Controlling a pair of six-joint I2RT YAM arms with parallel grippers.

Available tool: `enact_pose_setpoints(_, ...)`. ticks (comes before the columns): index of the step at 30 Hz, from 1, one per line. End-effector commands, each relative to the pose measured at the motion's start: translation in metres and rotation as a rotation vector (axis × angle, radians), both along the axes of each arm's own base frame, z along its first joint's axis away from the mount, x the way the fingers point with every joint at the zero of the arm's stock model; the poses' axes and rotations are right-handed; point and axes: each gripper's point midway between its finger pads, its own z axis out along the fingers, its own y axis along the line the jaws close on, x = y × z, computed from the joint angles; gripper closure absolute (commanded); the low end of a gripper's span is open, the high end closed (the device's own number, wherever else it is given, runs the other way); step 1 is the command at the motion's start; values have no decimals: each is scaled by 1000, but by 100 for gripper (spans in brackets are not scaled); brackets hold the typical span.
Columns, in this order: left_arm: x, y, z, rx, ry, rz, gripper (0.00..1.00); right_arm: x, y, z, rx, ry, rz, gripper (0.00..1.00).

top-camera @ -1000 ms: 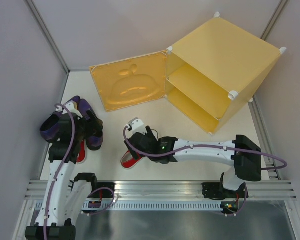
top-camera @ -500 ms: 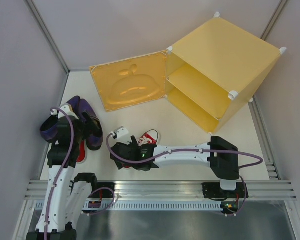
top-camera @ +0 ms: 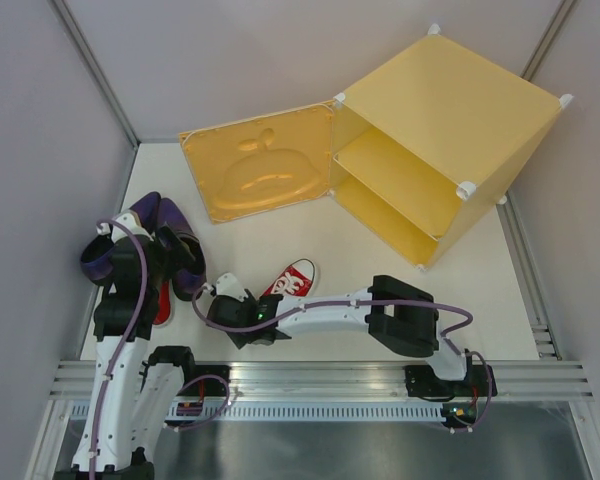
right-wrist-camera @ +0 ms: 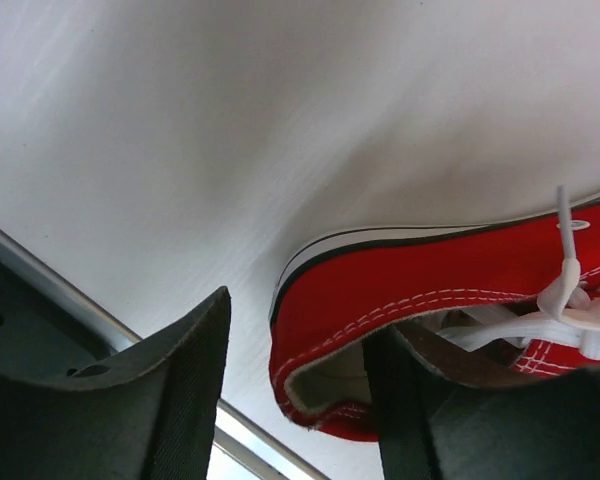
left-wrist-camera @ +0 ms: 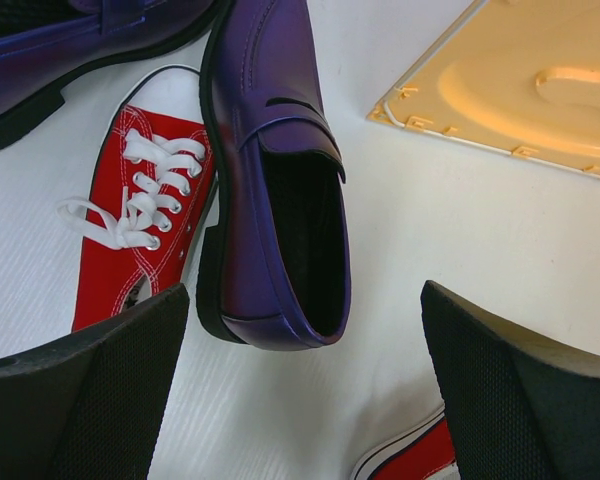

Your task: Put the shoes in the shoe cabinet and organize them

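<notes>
The yellow shoe cabinet [top-camera: 450,110] stands at the back right, its apple-embossed door [top-camera: 255,175] swung open; both levels look bare. Two purple loafers [top-camera: 160,215] lie at the left. In the left wrist view one loafer [left-wrist-camera: 280,180] lies beside a red sneaker [left-wrist-camera: 140,220]. My left gripper [left-wrist-camera: 305,330] hangs open above that loafer's heel. The second red sneaker [top-camera: 292,280] lies mid-table. My right gripper [right-wrist-camera: 300,390] is open at its heel [right-wrist-camera: 400,290], with one finger [right-wrist-camera: 430,410] inside the shoe opening and the other outside.
The metal rail [top-camera: 320,375] runs along the near edge, close behind the right gripper. Grey walls close in the left and right sides. The open door [left-wrist-camera: 520,90] lies just past the loafers.
My right gripper has swung left and nearer along the red sneaker, uncovering its toe and ending at its heel. The left arm has shifted only slightly.
</notes>
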Motion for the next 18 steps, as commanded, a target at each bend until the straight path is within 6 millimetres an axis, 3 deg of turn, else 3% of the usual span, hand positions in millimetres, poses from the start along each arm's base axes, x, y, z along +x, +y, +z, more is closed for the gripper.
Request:
enact_pose_setpoints(1,-2,6,7,2,-26,40,0,-6,7,-7,-35,20,50,44)
enact_pose_setpoints(6,-2,6,5,2,-21,39,0,-3,-15,-15,-109,-3,37,66)
enact_pose_setpoints(7,-2,6,5,2,-20,41,0,-2,-23,-18,-131,-11,40,75)
enact_pose_setpoints(10,-2,6,5,1,-18,39,0,-1,-38,-6,-157,-34,60,88)
enact_pose_setpoints(11,-2,5,4,0,-17,38,0,-1,-39,3,-143,-41,67,98)
enact_pose_setpoints(18,-1,4,3,-3,-11,31,0,-5,-59,46,-119,-50,184,99)
